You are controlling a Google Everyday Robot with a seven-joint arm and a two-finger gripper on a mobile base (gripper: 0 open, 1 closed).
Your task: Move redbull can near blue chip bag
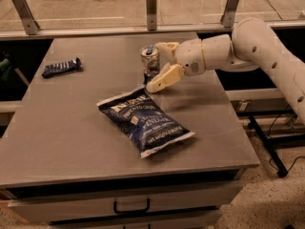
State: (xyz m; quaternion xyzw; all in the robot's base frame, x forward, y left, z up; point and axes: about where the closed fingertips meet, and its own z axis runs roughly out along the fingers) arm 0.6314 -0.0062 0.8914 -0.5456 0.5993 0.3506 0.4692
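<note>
The redbull can stands upright on the grey table, just behind the top corner of the blue chip bag. The bag lies flat near the table's middle front. My gripper reaches in from the right at the can. Its fingers are spread, one behind the can and one in front of it, low by the bag's corner. The can sits between them and the front finger seems apart from it.
A small dark blue snack wrapper lies at the table's far left. A rail with metal posts runs behind the table. My white arm stretches over the table's right edge. Drawers sit under the front edge.
</note>
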